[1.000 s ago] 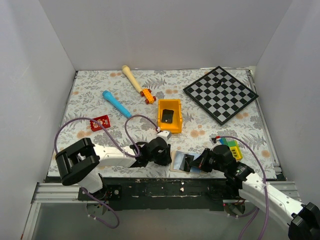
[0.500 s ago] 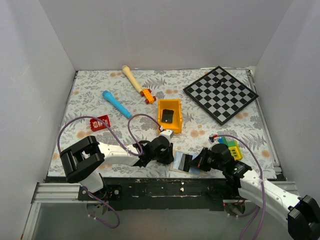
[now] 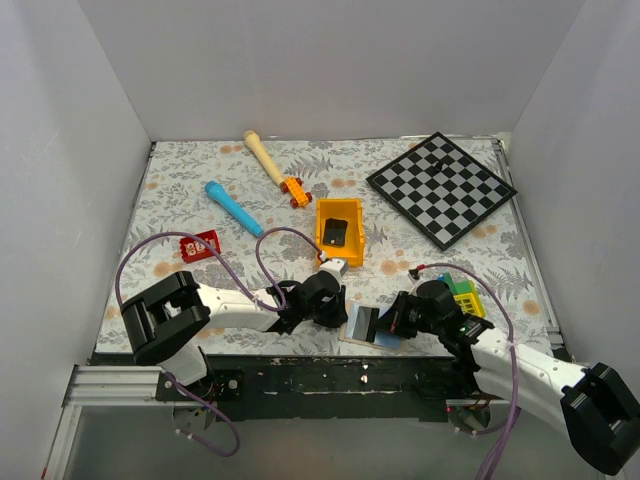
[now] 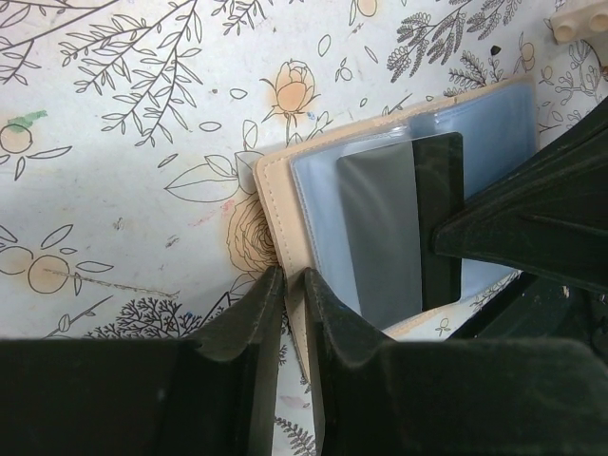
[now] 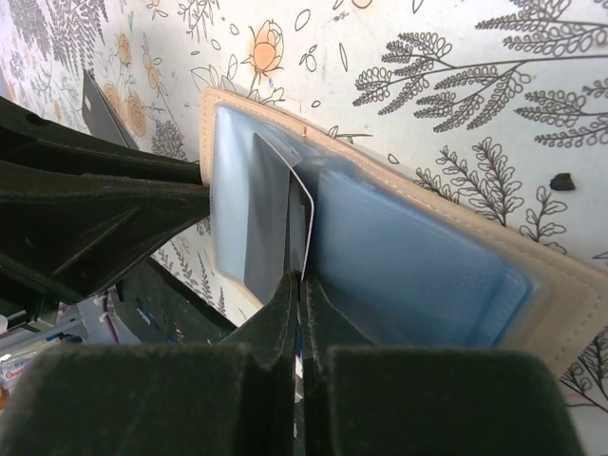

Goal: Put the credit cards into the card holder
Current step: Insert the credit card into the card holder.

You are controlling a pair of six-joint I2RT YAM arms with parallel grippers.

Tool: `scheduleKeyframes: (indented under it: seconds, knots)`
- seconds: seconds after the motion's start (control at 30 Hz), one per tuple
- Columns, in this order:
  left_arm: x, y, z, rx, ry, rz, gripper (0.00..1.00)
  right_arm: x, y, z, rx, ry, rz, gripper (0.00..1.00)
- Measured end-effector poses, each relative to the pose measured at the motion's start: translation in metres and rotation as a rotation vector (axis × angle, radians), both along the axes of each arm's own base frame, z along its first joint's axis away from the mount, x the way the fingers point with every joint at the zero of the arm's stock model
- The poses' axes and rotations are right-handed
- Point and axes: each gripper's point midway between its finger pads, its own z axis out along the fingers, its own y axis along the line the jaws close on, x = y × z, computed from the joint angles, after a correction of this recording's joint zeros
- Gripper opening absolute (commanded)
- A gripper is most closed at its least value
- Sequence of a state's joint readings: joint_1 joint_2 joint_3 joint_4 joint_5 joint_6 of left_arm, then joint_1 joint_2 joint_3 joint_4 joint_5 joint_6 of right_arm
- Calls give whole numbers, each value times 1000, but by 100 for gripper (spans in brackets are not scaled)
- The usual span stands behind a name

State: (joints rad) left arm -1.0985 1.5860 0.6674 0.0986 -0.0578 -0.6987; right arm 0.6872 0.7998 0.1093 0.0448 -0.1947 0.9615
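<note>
At left, red card [image 3: 199, 245], white markings illegible

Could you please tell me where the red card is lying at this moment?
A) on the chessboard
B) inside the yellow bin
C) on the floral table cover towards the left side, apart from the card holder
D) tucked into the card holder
C: the red card lies flat on the floral table cover towards the left side, well apart from the card holder at the near edge.
</note>
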Motion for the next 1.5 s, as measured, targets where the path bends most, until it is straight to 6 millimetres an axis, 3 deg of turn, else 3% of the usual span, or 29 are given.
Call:
scheduleKeyframes:
  seconds: [0.33, 0.7, 0.93, 1.0, 1.13, 1.23, 1.5]
  knots:
    - [0, 0, 0, -1, 4, 0, 10, 4, 10, -4, 5, 29, 25, 1]
    - [-1, -1, 0, -13, 8, -2, 9, 5, 10, 7, -22, 15, 54, 45]
    - [-3, -4, -1, -28, 19, -10, 9, 4, -5, 22, -76, -33, 34, 52]
    - [-3, -4, -1, -32, 19, -12, 9, 3, -9, 23, -96, -32, 30, 47]
    - [-4, -5, -1, -37, 20, -15, 9, -2, -18, 18, -135, -21, 26, 16]
    - [-4, -6, 0, -40, 22, -16, 8, -5, -22, 16, -152, -9, 21, 4]
    - [-5, -6, -1, -43, 24, -18, 8, -8, -22, 7, -174, 30, 31, 1]
